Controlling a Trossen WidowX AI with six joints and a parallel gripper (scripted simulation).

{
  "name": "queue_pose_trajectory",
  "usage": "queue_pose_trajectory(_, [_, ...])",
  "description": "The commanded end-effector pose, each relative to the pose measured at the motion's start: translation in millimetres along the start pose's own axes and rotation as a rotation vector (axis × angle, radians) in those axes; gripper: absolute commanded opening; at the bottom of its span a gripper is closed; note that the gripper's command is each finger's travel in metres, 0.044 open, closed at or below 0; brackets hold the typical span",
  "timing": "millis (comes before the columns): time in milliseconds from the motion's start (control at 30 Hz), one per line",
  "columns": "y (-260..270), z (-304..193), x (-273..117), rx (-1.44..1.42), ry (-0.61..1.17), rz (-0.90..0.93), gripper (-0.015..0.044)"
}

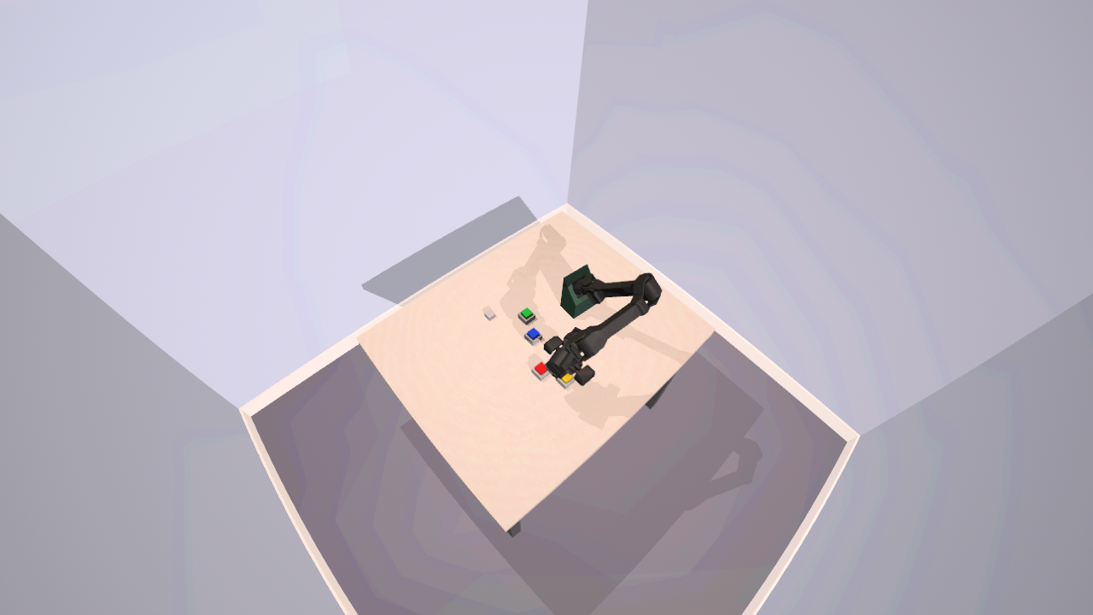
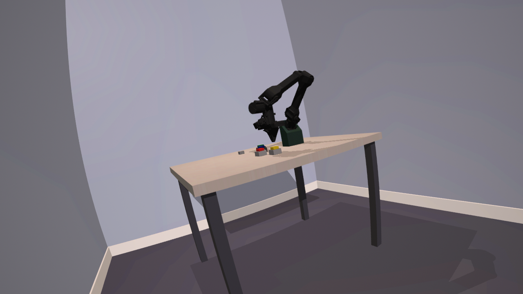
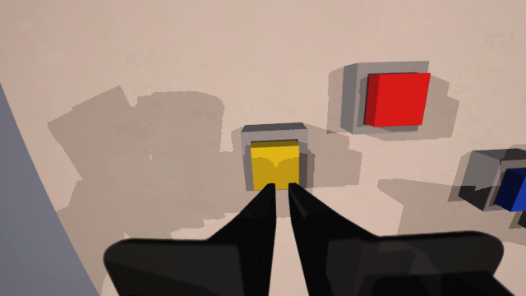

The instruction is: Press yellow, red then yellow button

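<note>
1. The arm [image 2: 283, 89] was folded over the table [image 2: 226, 171], elbow high, wrist aimed straight down at the row of buttons.
2. The gripper [image 3: 281, 187] hung above the yellow button [image 3: 274, 164], a clear gap showing between its tip and the cap in the exterior view.
3. Its two black fingers were drawn nearly together with only a thin slit between them, and they held nothing (bare table showed through the slit).
4. From the wrist view, the fingertips sat right at the near edge of the yellow cap, which stood up out of its grey housing [image 3: 274, 128].
5. The red button [image 3: 396, 99] sat just beside the yellow one, to the right and a little farther out in the wrist view, in its own grey housing.
6. The blue button [image 3: 509, 190] was cut off by the right edge of that view; from the top, the green button [image 1: 525, 313] lay beyond it, continuing the line.
7. A small grey block [image 1: 488, 313] sat apart from the buttons, near the green one and well away from the gripper.
8. The dark green base [image 2: 291, 135] stood behind the buttons.
</note>
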State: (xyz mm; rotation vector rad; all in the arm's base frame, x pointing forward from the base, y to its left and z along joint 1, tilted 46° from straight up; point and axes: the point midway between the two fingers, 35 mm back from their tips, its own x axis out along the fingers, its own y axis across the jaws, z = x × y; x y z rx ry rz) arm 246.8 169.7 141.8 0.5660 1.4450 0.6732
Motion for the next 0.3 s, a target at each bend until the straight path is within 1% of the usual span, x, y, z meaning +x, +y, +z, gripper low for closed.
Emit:
queue_pose_trajectory(0, [0,-5,-25,-0.009,-0.005,0.001,0.0099])
queue_pose_trajectory(67, [0,-16,-53,-0.008,-0.004,0.002,0.0151])
queue_pose_trajectory(100, [1,-20,-60,-0.008,-0.004,0.003,0.0178])
queue_pose_trajectory(233, [1,-21,-63,-0.007,-0.005,0.003,0.0282])
queue_pose_trajectory(267, [1,-21,-63,-0.007,-0.005,0.003,0.0282])
